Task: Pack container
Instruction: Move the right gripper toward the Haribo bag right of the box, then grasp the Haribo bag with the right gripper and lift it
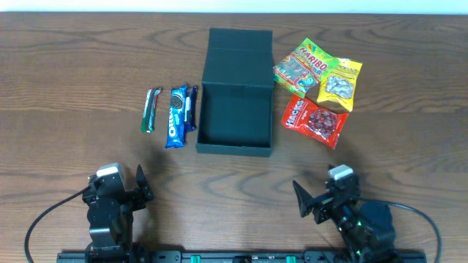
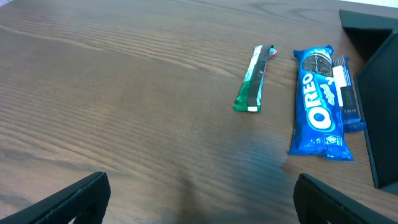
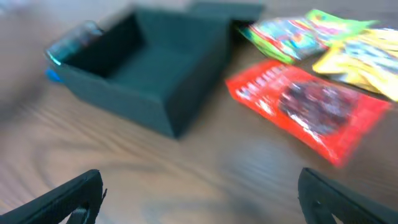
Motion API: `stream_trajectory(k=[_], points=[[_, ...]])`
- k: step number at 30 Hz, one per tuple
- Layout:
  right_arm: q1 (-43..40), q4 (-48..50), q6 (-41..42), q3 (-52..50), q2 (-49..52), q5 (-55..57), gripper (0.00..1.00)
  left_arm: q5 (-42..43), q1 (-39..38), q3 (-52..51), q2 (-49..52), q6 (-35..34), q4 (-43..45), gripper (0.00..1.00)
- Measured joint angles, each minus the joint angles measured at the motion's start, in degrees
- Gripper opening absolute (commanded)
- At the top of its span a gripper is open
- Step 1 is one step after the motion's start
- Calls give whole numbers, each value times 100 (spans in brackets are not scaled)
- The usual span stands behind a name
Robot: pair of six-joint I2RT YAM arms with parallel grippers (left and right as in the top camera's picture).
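Observation:
The dark teal-black container (image 1: 235,147) stands open and empty at the table's middle, its flap lid (image 1: 240,55) folded back. Left of it lie a blue Oreo packet (image 1: 176,117), a small dark blue bar (image 1: 191,108) and a green bar (image 1: 151,109). Right of it lie a Haribo bag (image 1: 300,67), a yellow bag (image 1: 340,84) and a red bag (image 1: 315,120). My left gripper (image 1: 140,184) is open and empty near the front edge, well short of the Oreo packet (image 2: 318,102) and green bar (image 2: 254,79). My right gripper (image 1: 301,199) is open and empty, short of the container (image 3: 155,65) and red bag (image 3: 311,106).
The wooden table (image 1: 73,73) bears only these things. The right wrist view is motion-blurred. Black cables curve outward from both arms down toward the front edge.

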Motion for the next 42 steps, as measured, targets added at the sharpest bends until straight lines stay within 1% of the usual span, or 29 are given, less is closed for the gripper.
stream_trajectory(k=[3,7,11,17,19,22,24,31,33,35,38,42], points=[[0,225,920,-2,-9,-551,99,0,0,0,0,0,-2,95],[0,42,1705,-4,-9,-986,99,0,0,0,0,0,-2,95],[0,199,2033,-13,-9,-1185,99,0,0,0,0,0,0,95],[-7,1679,2282,-22,35,-1237,99,0,0,0,0,0,2,95],[-11,1803,2304,42,245,-1084,99,0,0,0,0,0,2,95],[-35,1810,2310,267,979,-883,99,0,0,0,0,0,0,95],[-39,1803,2218,601,1633,-778,99,-2,0,0,-2,0,4,95],[-42,1880,1655,2964,4734,-306,99,-2,0,0,-2,0,7,95],[-39,1862,1552,3550,5464,-208,99,-2,0,0,-4,0,9,95],[-42,1818,1456,4321,6500,-44,99,-2,0,0,-4,0,13,95],[-79,1700,1408,4979,7530,120,99,0,0,0,-4,0,4,95],[-374,1655,1429,5633,8752,219,99,0,0,0,-4,0,7,95]])
